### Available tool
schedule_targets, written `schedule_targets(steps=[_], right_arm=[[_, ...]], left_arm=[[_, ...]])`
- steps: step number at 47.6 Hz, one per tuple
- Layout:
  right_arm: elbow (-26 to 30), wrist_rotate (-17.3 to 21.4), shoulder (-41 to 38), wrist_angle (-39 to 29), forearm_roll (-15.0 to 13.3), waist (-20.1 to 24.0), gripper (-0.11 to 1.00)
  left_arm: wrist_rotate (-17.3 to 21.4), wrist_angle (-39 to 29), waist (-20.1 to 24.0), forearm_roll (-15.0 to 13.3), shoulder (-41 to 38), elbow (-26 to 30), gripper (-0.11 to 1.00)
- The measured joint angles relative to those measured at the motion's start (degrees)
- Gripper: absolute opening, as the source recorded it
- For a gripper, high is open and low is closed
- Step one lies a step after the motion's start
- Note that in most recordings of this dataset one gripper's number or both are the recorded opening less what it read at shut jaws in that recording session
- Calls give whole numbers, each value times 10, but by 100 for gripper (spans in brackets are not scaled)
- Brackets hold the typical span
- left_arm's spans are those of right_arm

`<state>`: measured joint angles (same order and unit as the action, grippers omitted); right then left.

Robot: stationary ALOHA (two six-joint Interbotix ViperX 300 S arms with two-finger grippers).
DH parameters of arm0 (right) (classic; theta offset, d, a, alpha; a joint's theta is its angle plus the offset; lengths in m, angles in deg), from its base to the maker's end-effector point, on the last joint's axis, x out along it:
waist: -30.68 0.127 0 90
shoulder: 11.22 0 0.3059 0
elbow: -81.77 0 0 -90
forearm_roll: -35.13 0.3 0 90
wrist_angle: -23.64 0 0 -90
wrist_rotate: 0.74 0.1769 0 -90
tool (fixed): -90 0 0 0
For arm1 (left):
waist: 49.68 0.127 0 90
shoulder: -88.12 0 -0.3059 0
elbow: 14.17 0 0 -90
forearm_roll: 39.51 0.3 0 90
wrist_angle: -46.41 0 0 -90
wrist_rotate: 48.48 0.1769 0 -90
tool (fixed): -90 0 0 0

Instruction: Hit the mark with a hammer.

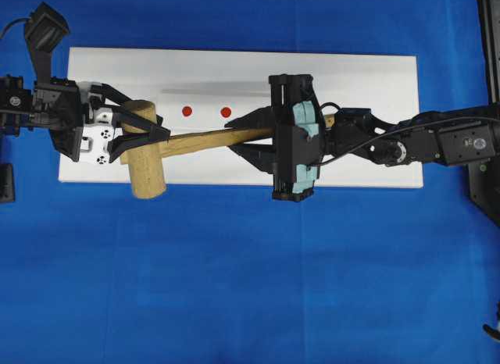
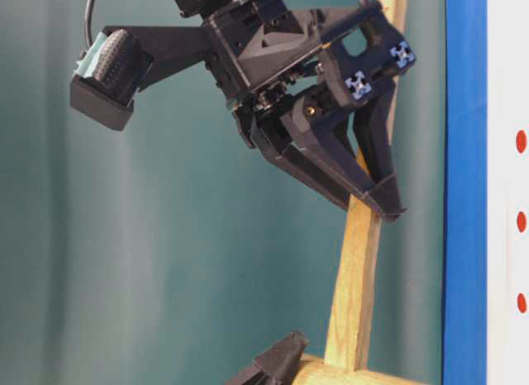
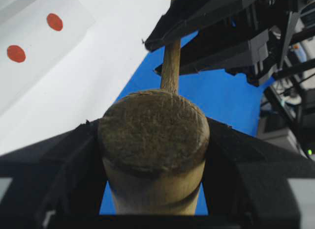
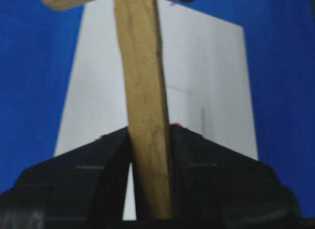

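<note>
The wooden hammer (image 1: 144, 149) hangs above the white board (image 1: 351, 83), head at the left, handle (image 1: 211, 139) running right. My left gripper (image 1: 148, 133) is shut on the hammer's head (image 3: 152, 135), with a finger pressed on each side. My right gripper (image 1: 248, 134) is shut on the handle (image 4: 145, 91) about halfway along. Two red marks (image 1: 187, 111) (image 1: 226, 112) lie on the board just behind the handle. The table-level view shows three red marks (image 2: 521, 221) and the handle (image 2: 355, 286) lifted off the board. The left wrist view shows two marks (image 3: 54, 21).
The white board lies on a blue cloth (image 1: 234, 286) that covers the table. A black stand (image 1: 488, 106) is at the right edge. The left arm's camera (image 1: 45, 28) sticks out at the back left.
</note>
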<state>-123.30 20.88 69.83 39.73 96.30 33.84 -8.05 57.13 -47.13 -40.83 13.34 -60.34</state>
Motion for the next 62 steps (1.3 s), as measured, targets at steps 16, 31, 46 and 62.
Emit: schedule_targets(steps=[16, 31, 46, 62], right_arm=[[0, 1, 0, -11, -1, -1, 10], [0, 4, 0, -11, -1, -1, 10], [-3, 12, 3, -11, 4, -2, 10], [-54, 15, 50, -11, 40, 3, 10]], left_arm=[[4, -4, -4, 0, 0, 1, 45], [13, -4, -4, 0, 0, 1, 50], [16, -5, -6, 1, 7, -2, 84], [59, -4, -5, 2, 83, -48, 84]])
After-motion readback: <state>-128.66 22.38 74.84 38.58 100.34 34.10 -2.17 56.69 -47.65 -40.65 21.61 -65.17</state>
